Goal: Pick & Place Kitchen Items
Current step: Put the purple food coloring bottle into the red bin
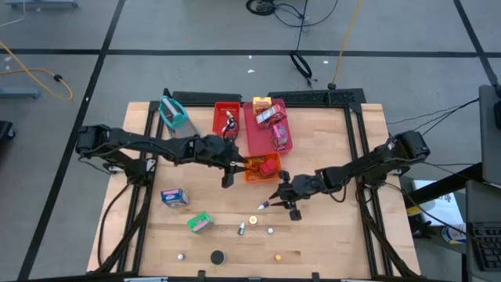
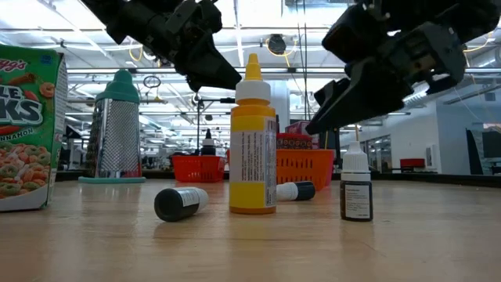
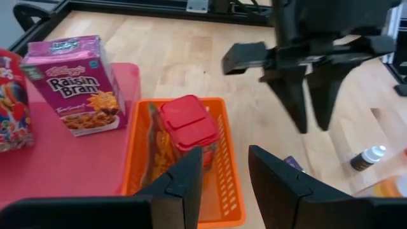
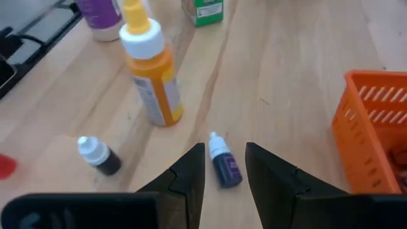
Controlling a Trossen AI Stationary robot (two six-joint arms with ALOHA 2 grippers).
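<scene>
So the orange tray [image 3: 226,191] has a red-lidded box [image 3: 187,122] and a snack packet [image 3: 160,149] in it, and the pink tray [image 3: 70,159] beside it holds a Raisin Bran box [image 3: 75,83]. Left gripper [image 3: 224,170] hangs over the orange tray, fingers apart, holding nothing. Right gripper [image 4: 224,166] hovers over a small purple bottle [image 4: 224,163] lying on the table [image 4: 305,38], fingers apart too. A yellow bottle [image 4: 151,63] stands close by, with open wood around it.

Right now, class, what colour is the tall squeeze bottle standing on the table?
Yellow-orange with a white cap: the squeeze bottle, clearest in the low view.
</scene>
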